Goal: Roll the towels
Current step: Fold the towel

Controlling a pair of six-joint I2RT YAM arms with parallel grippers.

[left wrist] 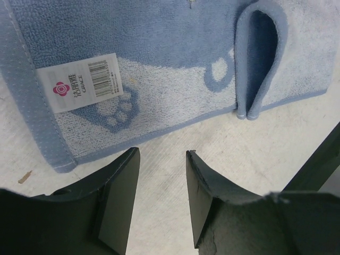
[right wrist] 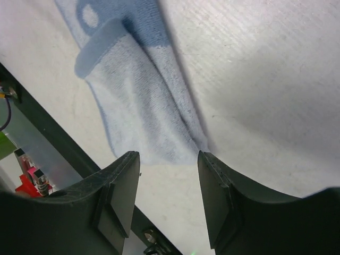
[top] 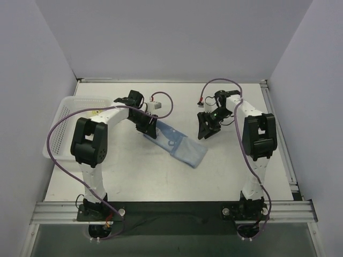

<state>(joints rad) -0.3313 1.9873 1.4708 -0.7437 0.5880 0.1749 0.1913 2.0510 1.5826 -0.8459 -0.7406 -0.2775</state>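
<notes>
The light blue towel (top: 179, 144) lies flat, folded into a long strip, running diagonally in the middle of the table. Its white label (left wrist: 81, 83) and paw prints show in the left wrist view, with a folded loop (left wrist: 257, 58) at the right. My left gripper (top: 148, 128) is open and empty at the towel's upper left end (left wrist: 162, 154), just off its hem. My right gripper (top: 206, 130) is open and empty beside the towel's right end (right wrist: 146, 114), just off its edge (right wrist: 169, 155). The cream-white printed towel is out of view.
A white plastic mesh basket (top: 67, 115) stands at the left edge of the table, beside the left arm. Grey walls enclose the table on three sides. A dark frame rail (right wrist: 58, 143) runs along the table edge in the right wrist view.
</notes>
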